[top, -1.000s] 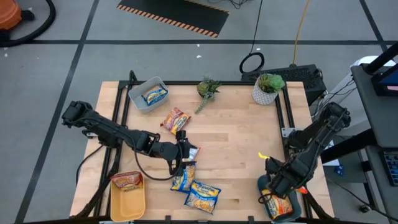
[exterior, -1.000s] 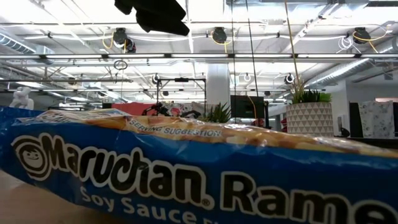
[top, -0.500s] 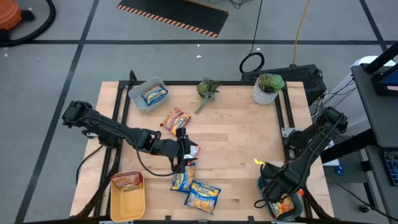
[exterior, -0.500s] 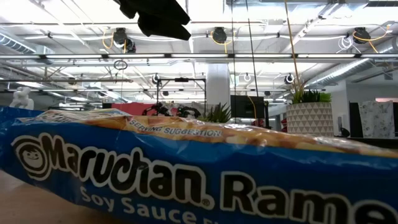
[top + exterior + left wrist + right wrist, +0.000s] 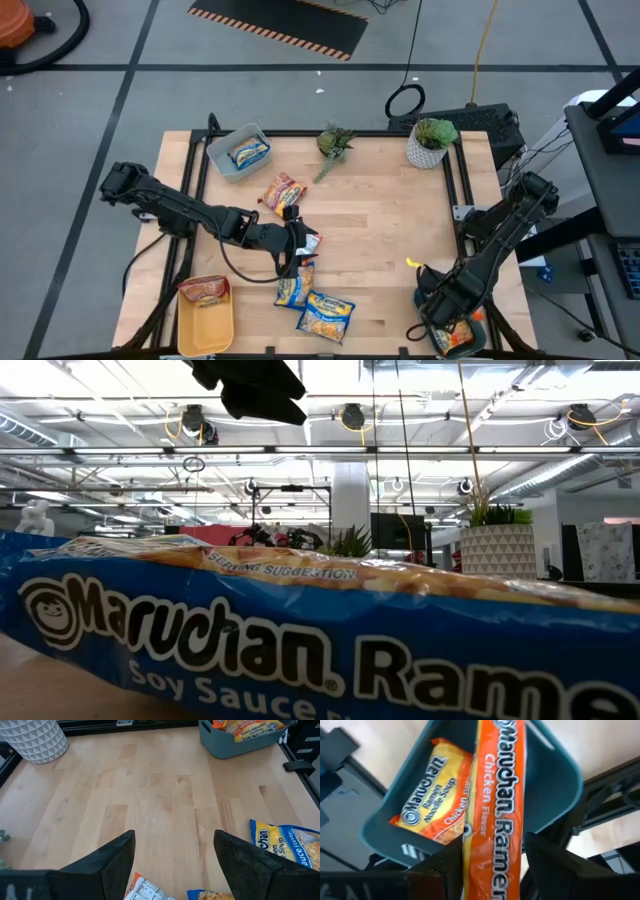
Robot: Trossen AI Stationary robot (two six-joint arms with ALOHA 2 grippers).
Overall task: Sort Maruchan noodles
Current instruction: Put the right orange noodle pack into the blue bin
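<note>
My right gripper [image 5: 443, 312] hangs over the teal bin [image 5: 555, 775] at the near right corner, pointing steeply down. An orange packet [image 5: 496, 815] stands lengthwise between its parted fingers, and a second orange packet [image 5: 432, 795] lies in the bin. At the table's middle my left gripper [image 5: 297, 240] hovers open with nothing between its fingers, well above a white-and-red packet [image 5: 147, 891]. Two blue packets [image 5: 293, 288] [image 5: 327, 312] lie near the front edge. A red-and-yellow packet [image 5: 283, 192] lies flat farther back. My right gripper has the orange packet's near end [image 5: 492, 870] between its two fingers, which come from above with the packet running along them down toward the bin. I cannot tell whether the fingers touch it.
A grey bin [image 5: 238, 150] at the far left holds a blue packet. A yellow bin [image 5: 205, 312] at the near left holds a red-and-yellow one. Two potted plants [image 5: 335, 143] [image 5: 430, 140] stand along the far edge. Bare wood lies between the arms. One blue packet [image 5: 300, 640] fills the low view.
My right gripper has moved a little toward the table's near edge and sunk lower over the teal bin, carrying the orange packet with it.
</note>
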